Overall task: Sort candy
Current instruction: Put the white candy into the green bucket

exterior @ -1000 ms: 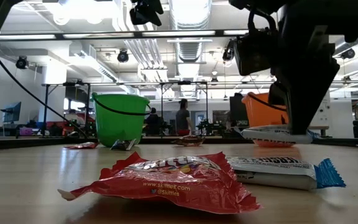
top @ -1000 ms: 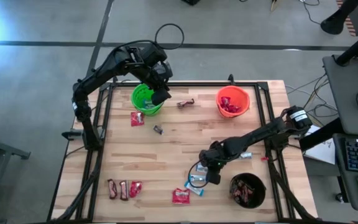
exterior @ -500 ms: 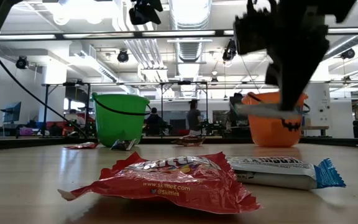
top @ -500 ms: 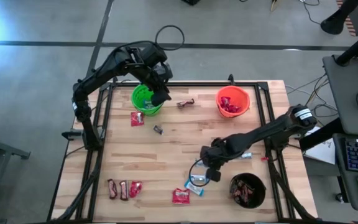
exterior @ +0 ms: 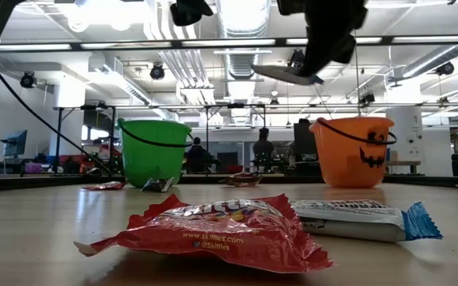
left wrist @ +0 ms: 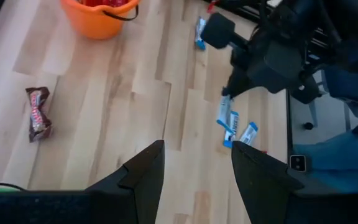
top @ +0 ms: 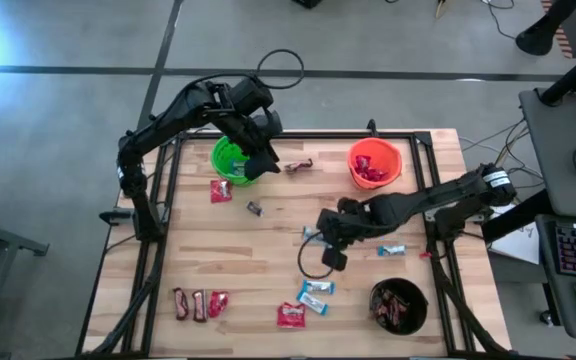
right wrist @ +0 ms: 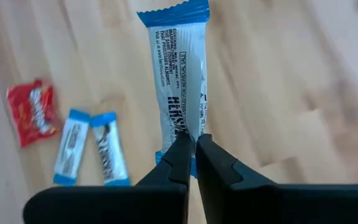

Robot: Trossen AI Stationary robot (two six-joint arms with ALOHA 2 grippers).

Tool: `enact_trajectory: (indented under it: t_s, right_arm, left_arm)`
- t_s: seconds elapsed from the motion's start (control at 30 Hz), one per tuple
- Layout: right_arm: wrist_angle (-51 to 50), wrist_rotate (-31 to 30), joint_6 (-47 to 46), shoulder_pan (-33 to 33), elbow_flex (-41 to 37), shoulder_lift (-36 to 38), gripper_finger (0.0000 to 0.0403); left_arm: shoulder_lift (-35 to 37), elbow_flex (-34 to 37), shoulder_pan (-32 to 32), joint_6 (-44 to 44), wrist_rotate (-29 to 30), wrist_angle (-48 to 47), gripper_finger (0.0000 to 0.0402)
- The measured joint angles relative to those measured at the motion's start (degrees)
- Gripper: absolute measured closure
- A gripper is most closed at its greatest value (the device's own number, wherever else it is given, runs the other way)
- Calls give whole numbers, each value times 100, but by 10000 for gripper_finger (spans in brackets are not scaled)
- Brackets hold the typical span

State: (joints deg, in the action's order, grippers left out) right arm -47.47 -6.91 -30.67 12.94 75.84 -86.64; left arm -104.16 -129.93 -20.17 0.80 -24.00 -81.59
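Two arms at work | right gripper (right wrist: 191, 149) pinched shut on a light-blue-and-white wrapped bar (right wrist: 178, 87), held above the wooden table (top: 268, 250) near its middle | left gripper (left wrist: 194, 168) fingers apart, beside the green round bucket (top: 230, 158) | two more blue-white bars (top: 314, 296) and a flat red packet (top: 290, 316) lie near the front edge
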Motion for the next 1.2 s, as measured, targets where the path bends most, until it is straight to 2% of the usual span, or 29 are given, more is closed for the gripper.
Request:
enact_trajectory:
  t_s: [0.4, 0.6, 1.0, 1.2]
  right_arm:
    - [-222, -525, 605, -442, 996, 1, 394]
    - [-517, -826, 779, -603, 1314, 1, 394]
    - [-633, -829, 877, -903, 1383, 1, 394]
    - [-646, -820, 885, -897, 1379, 1, 394]
  left_arm:
    - [-237, 143, 202, 103, -79, 212, 232]
    - [-348, 512, 271, 50, -111, 250, 232]
    - [-387, 1294, 437, 75, -969, 1076, 232]
    - [-382, 1362, 464, 136, -985, 1274, 232]
